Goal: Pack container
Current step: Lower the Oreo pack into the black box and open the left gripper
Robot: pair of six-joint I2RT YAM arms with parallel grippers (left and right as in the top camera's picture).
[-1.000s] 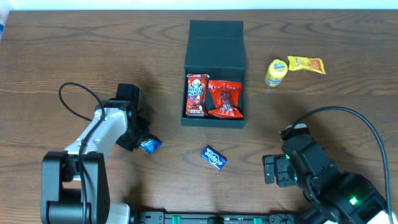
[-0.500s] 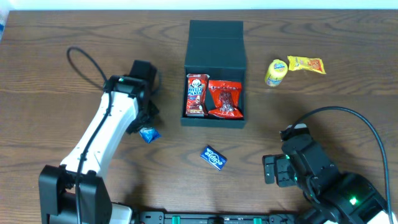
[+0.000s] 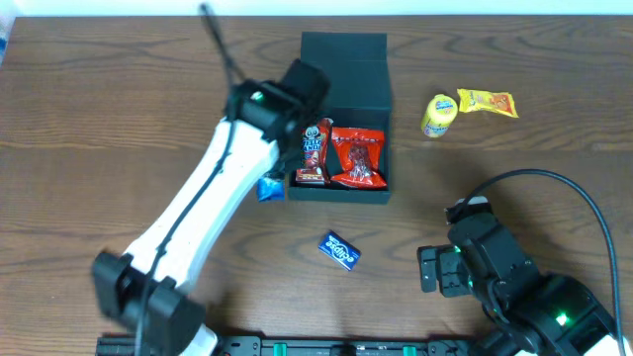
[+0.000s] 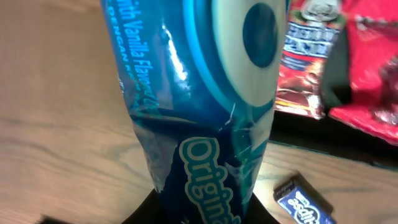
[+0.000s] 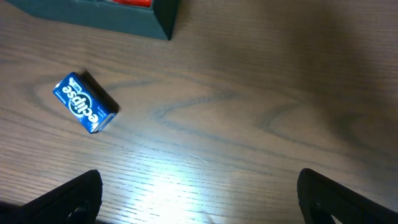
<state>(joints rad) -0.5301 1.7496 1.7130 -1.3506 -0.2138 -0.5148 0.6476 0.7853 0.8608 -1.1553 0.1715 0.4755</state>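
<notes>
The left gripper (image 3: 274, 171) pinches a blue packet (image 4: 199, 124) just beside the box's (image 3: 343, 57) left wall. The box sits open, mid-table (image 3: 99, 99), with two red packets (image 3: 356, 158) inside. A gum pack (image 3: 339, 250) lies near. Yellow snacks (image 3: 440, 114) lie further right. The right gripper (image 5: 202, 205) is spread wide.

Left hand (image 3: 280, 170) holds blue packet (image 3: 269, 188) — beside the container (image 3: 339, 193) (lid open).
</notes>
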